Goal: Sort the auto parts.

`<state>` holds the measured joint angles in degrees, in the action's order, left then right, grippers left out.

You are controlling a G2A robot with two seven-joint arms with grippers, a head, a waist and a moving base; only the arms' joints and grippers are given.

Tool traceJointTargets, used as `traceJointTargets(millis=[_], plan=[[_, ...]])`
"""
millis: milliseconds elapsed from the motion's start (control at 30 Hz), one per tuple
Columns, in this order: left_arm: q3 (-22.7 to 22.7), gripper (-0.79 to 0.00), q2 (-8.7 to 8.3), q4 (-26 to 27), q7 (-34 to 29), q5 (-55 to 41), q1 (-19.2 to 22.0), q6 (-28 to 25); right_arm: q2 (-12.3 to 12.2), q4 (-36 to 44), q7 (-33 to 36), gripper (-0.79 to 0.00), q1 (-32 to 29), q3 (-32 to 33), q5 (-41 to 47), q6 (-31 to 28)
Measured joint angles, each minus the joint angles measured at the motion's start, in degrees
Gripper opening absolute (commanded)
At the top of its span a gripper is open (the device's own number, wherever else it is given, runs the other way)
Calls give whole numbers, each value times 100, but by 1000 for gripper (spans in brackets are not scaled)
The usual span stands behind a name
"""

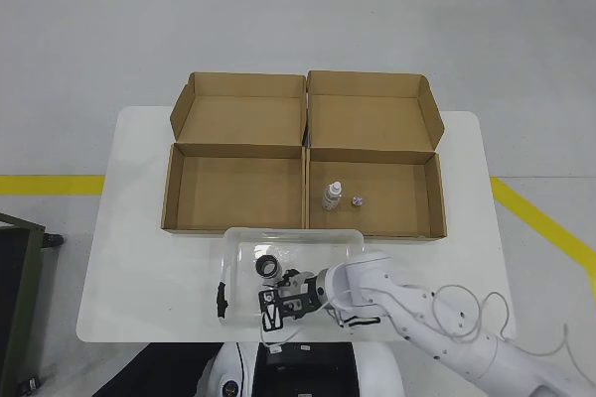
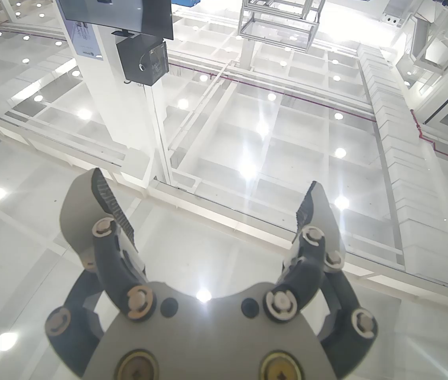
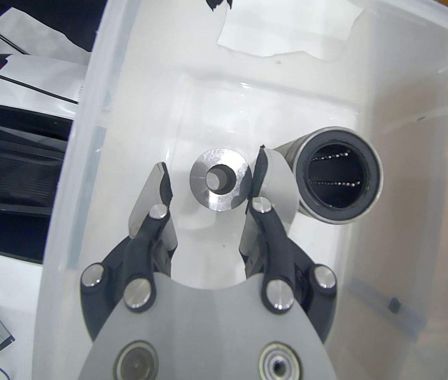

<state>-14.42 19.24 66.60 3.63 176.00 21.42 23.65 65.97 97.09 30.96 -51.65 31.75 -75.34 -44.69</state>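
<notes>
A clear plastic bin (image 1: 293,234) stands at the table's front edge. My right gripper (image 1: 275,303) is down inside it. In the right wrist view it (image 3: 212,164) is open, its fingers on either side of a small flanged metal bushing (image 3: 218,179) that lies on the bin floor; one pad (image 3: 258,168) touches or nearly touches the flange. A larger steel linear bearing (image 3: 336,175) with a black end ring lies just beside that finger, and shows in the top view (image 1: 267,266). My left gripper (image 2: 206,183) is open, holds nothing and points up at the ceiling.
Two open cardboard boxes stand behind the bin. The left box (image 1: 233,194) has nothing in it. The right box (image 1: 397,194) holds a white bottle-shaped part (image 1: 332,195) and a small metal piece (image 1: 357,199). A black strip (image 1: 221,300) sits at the bin's left wall.
</notes>
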Motion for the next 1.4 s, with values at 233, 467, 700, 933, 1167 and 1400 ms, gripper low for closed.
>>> traceJointTargets(millis=[233,467,700,933,1167,1400], plan=[[0,0,0,0,0,0,0,0,46,-100,-67,-545,-10,-36,-124,-8],[0,0,0,0,0,0,0,0,76,-183,-113,-785,-13,-13,-208,-20],[0,0,0,0,0,0,0,0,8,131,38,-785,-84,224,-117,-220],[0,0,0,0,0,0,0,0,-103,565,201,-785,-246,623,192,-288],[0,0,0,0,0,0,0,0,-195,947,242,-785,-419,1010,568,-262],[0,0,0,0,0,0,0,0,-249,1149,-43,-785,-620,1363,1112,-65]])
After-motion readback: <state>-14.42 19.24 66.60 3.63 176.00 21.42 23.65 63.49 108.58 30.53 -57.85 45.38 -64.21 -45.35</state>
